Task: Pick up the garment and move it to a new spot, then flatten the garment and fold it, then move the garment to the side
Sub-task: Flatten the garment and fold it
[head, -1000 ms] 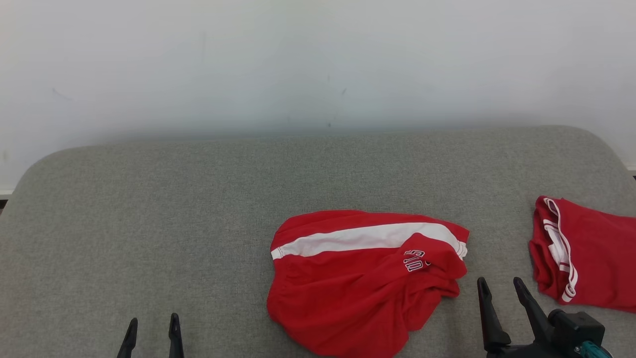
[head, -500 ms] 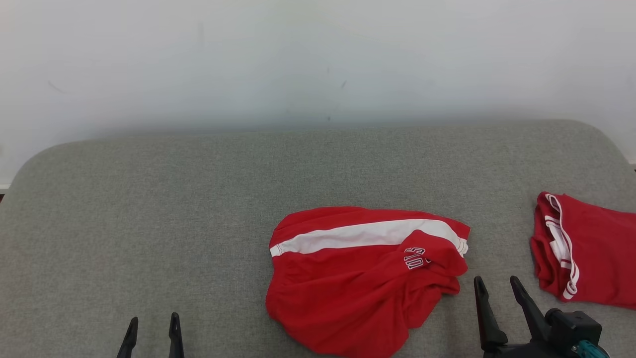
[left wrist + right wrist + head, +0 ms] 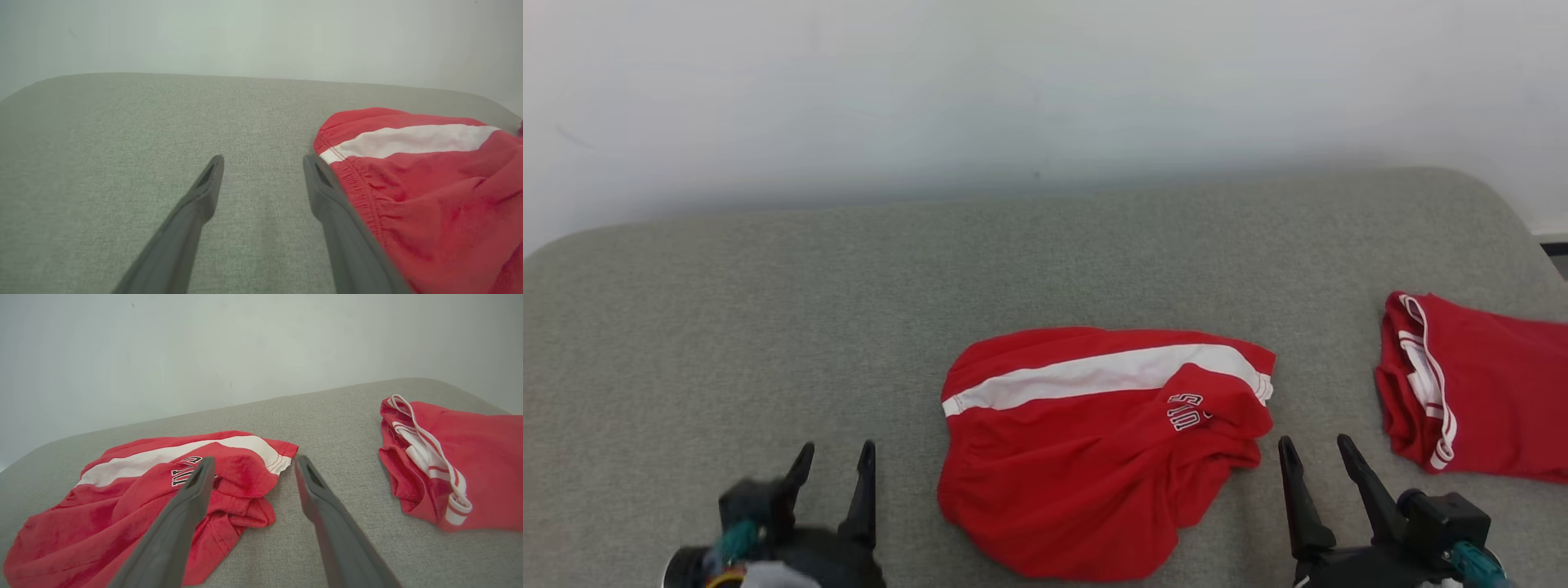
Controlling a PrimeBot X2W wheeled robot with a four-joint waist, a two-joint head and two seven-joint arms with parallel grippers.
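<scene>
Grey cushion [image 3: 768, 310] holds your crumpled red garment [image 3: 1086, 465] in the middle. Your left gripper [image 3: 837, 447] and right gripper [image 3: 1315, 441] sit either side of it, both spread wide, holding nothing. Another red cloth [image 3: 1494, 392] lies far right.

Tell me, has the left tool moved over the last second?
Yes. The left tool has advanced up the view and rightward, nearer the middle red garment, more than the camera's shift explains.
</scene>
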